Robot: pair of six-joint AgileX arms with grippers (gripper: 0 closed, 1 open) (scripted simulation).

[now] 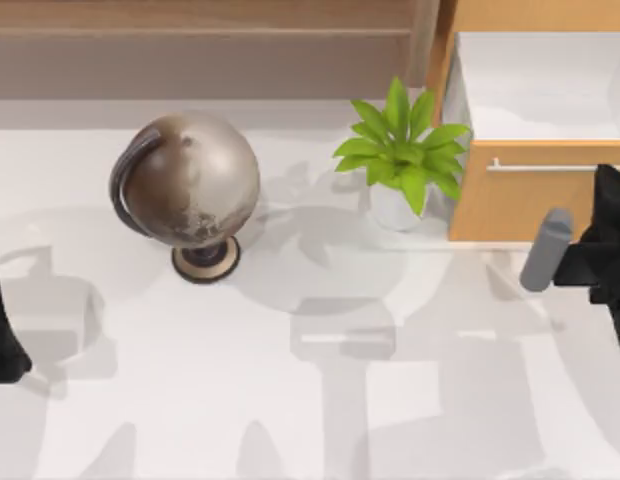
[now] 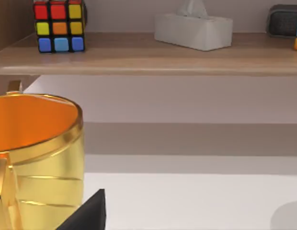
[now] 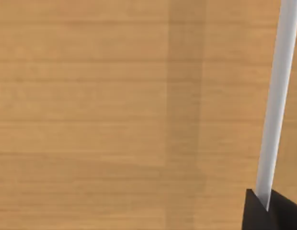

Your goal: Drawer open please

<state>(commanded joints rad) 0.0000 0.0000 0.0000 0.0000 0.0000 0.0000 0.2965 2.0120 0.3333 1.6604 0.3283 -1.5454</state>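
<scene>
While the drawer (image 1: 520,190) stands pulled out at the table's far right in the top view, its white inside lies bare behind the orange-brown front. The silver handle (image 1: 550,167) runs along the front's upper edge. The right gripper (image 1: 615,200) is at the right edge, against the front where the handle ends. A plant (image 1: 400,150) sits just left of the drawer, its leaves touching the front's left corner. A globe (image 1: 187,185) stands farther left, well apart, with open table (image 1: 320,400) on the near side. The left arm (image 1: 2,330) is parked at the left edge.

From the left wrist, a gold cup (image 2: 38,158) stands close, with a ledge (image 2: 153,52) beyond carrying a cube (image 2: 59,25) and a tissue box (image 2: 194,29). I cannot tell how the left fingers stand.

From the right wrist, the handle (image 3: 278,100) crosses the wooden front (image 3: 115,115), and one dark finger shows at its lower end.
</scene>
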